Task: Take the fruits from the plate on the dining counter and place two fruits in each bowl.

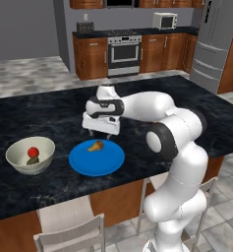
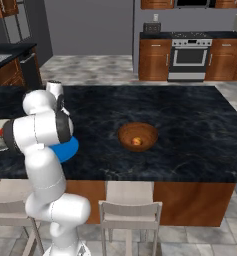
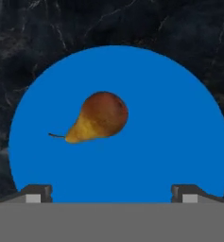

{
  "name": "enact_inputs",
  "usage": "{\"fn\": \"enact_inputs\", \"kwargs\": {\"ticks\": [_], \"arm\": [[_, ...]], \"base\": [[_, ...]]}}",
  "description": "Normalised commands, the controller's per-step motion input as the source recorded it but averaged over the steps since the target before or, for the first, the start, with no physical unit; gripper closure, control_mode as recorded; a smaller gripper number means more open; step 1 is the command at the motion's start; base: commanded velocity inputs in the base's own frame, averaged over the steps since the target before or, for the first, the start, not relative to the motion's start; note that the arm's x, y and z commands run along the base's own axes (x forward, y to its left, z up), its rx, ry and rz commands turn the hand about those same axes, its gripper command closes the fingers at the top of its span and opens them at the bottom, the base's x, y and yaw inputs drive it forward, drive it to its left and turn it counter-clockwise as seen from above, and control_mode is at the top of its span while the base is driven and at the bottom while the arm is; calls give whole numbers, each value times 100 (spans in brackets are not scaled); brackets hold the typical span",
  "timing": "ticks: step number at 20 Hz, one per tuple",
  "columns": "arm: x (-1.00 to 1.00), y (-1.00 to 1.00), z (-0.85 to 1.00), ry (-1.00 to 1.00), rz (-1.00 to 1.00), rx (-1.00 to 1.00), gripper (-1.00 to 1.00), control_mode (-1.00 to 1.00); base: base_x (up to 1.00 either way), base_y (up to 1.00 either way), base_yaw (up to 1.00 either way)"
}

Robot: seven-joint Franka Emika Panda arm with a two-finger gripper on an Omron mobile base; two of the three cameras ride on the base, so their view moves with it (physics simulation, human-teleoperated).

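1. A pear [image 3: 99, 117] lies on its side on the blue plate [image 3: 170, 118]. In the hand view its fat end points to about 2 o'clock and its thin stem points to 9 o'clock. It sits a bit toward 10 o'clock from the middle of the plate.
2. In the left base view the pear [image 1: 96, 145] is near the far rim of the plate [image 1: 98, 162], at about 12 o'clock.
3. The plate sits on the black tabletop [image 1: 39, 113], near its front edge.
4. The hand [image 1: 100, 134] hangs over the far edge of the plate, just above the pear and not touching it. Its two fingers [image 3: 38, 193] are spread wide apart, with nothing between them.
5. A white bowl [image 1: 19, 165] stands on the tabletop at 9 o'clock from the plate, close by but not touching it.
6. Inside the white bowl are a red fruit [image 1: 33, 151] and a dark green fruit [image 1: 33, 160]. The green one lies just in front of the red one.
7. In the right base view a brown bowl [image 2: 138, 136] stands well apart from the plate [image 2: 67, 149], at 3 o'clock from it. A small orange fruit [image 2: 136, 141] lies inside it.
8. Behind the tabletop, at 12 o'clock, are a stove [image 1: 124, 53] and brown cabinets [image 1: 91, 58].
9. Pale chairs [image 1: 71, 229] stand in front of the tabletop, at 6 o'clock.
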Motion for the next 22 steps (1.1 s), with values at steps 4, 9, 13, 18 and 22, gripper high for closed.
{"fn": "enact_inputs", "kwargs": {"ticks": [4,9,13,18,22], "arm": [[7,0,-47,2,-49,-13,-100,-100],[0,0,-6,0,-15,-3,-100,-100],[14,0,0,0,0,0,-100,-100],[32,0,-9,0,0,0,-100,-100],[10,0,-26,0,0,0,-100,-100]], "base": [[0,0,0],[0,0,0],[0,0,0],[0,0,0],[0,0,0]]}}
